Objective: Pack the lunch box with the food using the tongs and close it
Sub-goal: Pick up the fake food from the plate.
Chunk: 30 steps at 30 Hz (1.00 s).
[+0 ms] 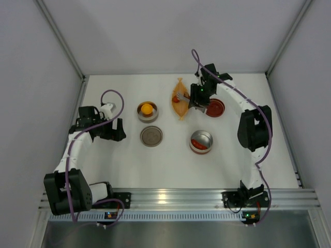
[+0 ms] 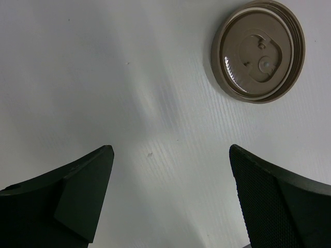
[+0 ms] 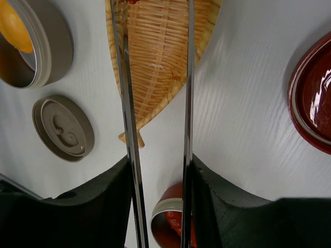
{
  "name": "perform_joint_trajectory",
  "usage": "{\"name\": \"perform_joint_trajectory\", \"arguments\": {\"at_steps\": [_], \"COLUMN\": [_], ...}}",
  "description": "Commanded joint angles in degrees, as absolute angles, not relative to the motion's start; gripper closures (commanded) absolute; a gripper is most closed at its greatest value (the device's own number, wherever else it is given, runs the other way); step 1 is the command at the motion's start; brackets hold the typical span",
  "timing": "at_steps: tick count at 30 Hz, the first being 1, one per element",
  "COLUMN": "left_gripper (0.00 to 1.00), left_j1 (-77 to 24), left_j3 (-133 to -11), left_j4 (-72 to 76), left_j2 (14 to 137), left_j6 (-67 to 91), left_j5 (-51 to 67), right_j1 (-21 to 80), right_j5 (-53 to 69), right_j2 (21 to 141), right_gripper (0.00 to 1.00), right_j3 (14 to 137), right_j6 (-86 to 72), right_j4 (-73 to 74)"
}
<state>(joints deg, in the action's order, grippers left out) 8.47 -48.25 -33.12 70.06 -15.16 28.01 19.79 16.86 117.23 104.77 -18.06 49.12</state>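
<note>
Right gripper: closed on the tongs, one finger pressed against each slim arm, arms near parallel and pointing to the left. Tips over the far part of the orange woven leaf dish, right at a small red food piece just showing at the top edge of the wrist view. Contact between tips and piece: cannot tell.

Left gripper: wide open, empty, hovering over bare table, to the left of the grey-brown lid.

Elsewhere: orange-yellow piece already in the steel tin left of the dish. Red pieces in the tin on the near side of the dish. Red lid just right of the dish.

Judged step: pinch the red piece off the dish for the carry to a tin.

To do it well:
- Straddle the piece with both tips before any squeeze.
- Close slowly, as a rounded piece probably squirts sideways on ribbed weave.
- Squeeze only enough to hold, since too much will likely cross the thin arms.
- Keep both arms seated flat against the fingers, with no twist.
- Lift straight up clear of the dish rim before swinging.
- Avoid dragging the dish, which looks light.
- Release low inside the tin, not from above.
</note>
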Motion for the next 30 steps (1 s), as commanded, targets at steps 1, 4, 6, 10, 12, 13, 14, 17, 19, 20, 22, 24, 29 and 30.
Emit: {"name": "perform_joint_trajectory", "arguments": {"at_steps": [1,4,6,10,12,13,14,17,19,20,22,24,29,30], "left_gripper": [0.02,0.02,0.02,0.02,0.02,0.02,0.02,0.02,0.02,0.02,0.02,0.02,0.02,0.02], "left_j1": [8.70,8.79,8.70,8.70,8.70,8.70,8.79,8.79,8.70,8.70,8.70,8.70,8.79,8.70], "left_j3": [-47.29,-47.11,-47.02,-46.85,-46.76,-46.67,-46.50,-46.49,-46.41,-46.41,-46.32,-46.14,-45.97,-45.97], "left_j4": [-30.24,-29.97,-29.88,-29.62,-29.53,-29.44,-29.44,-29.36,-29.35,-29.27,-29.27,-29.18,-29.09,-29.18], "left_j2": [70.49,70.66,70.75,71.01,70.93,71.01,70.93,70.93,70.93,71.01,70.93,70.93,71.02,71.02], "left_j6": [-16.35,-16.26,-16.26,-16.26,-16.26,-16.26,-16.26,-16.08,-16.17,-16.17,-16.17,-16.08,-16.08,-16.08], "left_j5": [28.74,28.74,28.74,28.74,28.83,28.74,28.74,28.74,28.74,28.83,28.74,28.74,28.83,28.74], "right_j1": [21.53,21.97,22.15,22.50,22.50,22.50,22.50,22.41,22.50,22.50,22.50,22.50,22.50,22.50], "right_j5": [16.79,17.05,17.75,18.19,18.46,18.37,18.37,18.28,18.37,18.46,18.72,19.42,20.83,20.83], "right_j2": [118.03,118.74,119.27,119.79,119.88,119.97,120.06,120.23,120.58,120.85,121.29,121.90,122.43,122.43], "right_gripper": [0.57,0.56,0.55,0.55,0.55,0.55,0.55,0.55,0.55,0.55,0.55,0.55,0.56,0.58], "right_j3": [108.10,108.54,108.81,108.98,108.98,108.90,108.81,108.55,108.46,108.54,108.63,108.98,109.25,109.34], "right_j6": [-19.51,-19.60,-19.51,-19.25,-19.34,-19.34,-19.42,-19.60,-19.69,-19.77,-19.86,-19.95,-20.04,-19.95], "right_j4": [46.58,46.67,46.76,46.85,46.85,46.85,46.85,46.76,46.76,46.84,46.76,46.67,46.41,46.32]}}
